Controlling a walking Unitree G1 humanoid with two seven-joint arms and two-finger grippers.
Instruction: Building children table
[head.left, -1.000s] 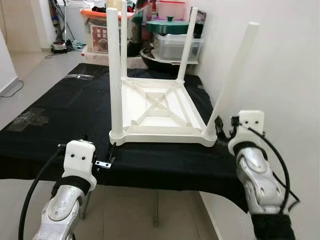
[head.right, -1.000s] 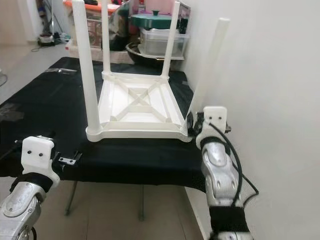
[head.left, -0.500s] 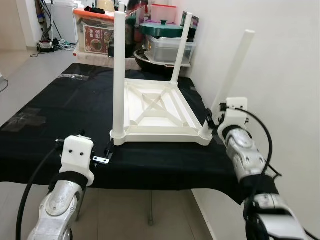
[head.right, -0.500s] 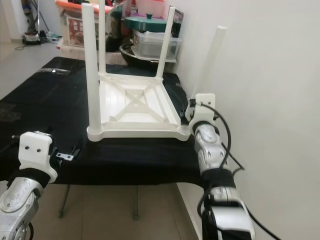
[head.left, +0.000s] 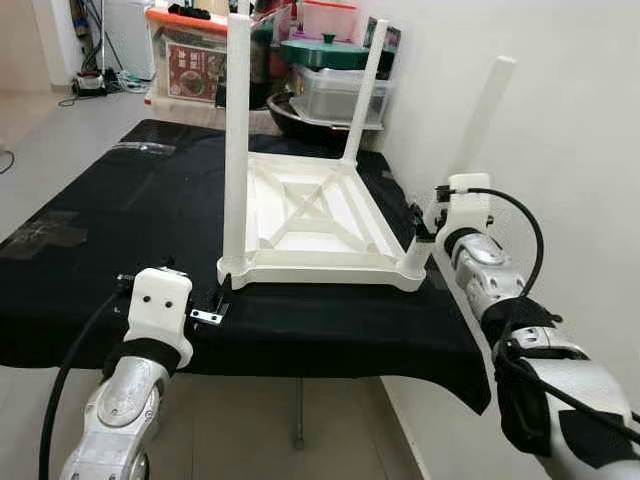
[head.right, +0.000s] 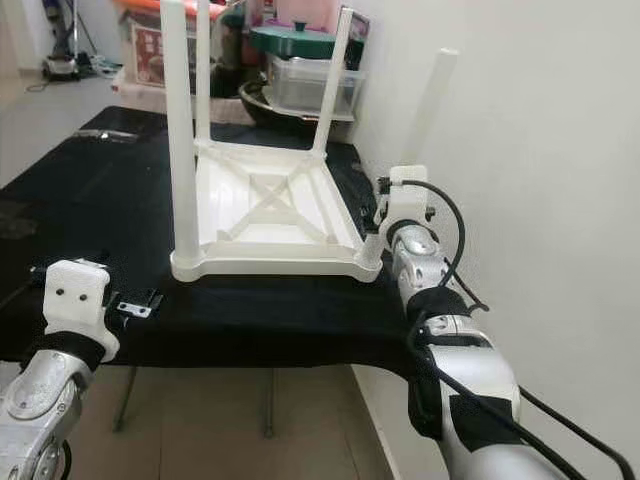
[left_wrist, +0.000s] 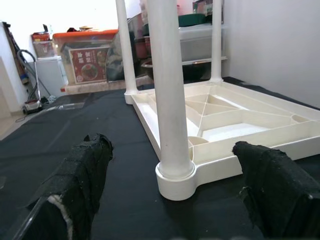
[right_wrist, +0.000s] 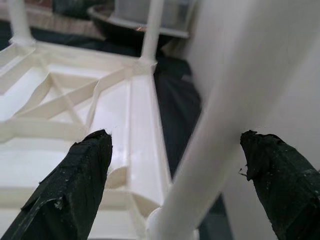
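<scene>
A white children's table (head.left: 320, 215) lies upside down on a black-covered work table (head.left: 120, 250). Three of its legs stand upright, among them the near-left leg (head.left: 236, 150). The fourth leg (head.left: 470, 140) rises from the near-right corner and leans toward the wall. My right gripper (head.left: 420, 225) is at that leg's base, open, with the leg (right_wrist: 220, 130) between its fingers. My left gripper (head.left: 215, 305) is open at the front edge, just short of the near-left leg (left_wrist: 170, 100), which stands ahead between its fingers (left_wrist: 85, 170).
Plastic storage boxes and pots (head.left: 340, 80) crowd the far end of the work table. A white wall (head.left: 570, 150) runs close along the right side. Tape patches (head.left: 40, 235) mark the cloth at left, with tiled floor beyond.
The camera has shifted. My right arm has stretched forward, bringing its gripper further up to the leaning leg's base. The left gripper holds about the same place.
</scene>
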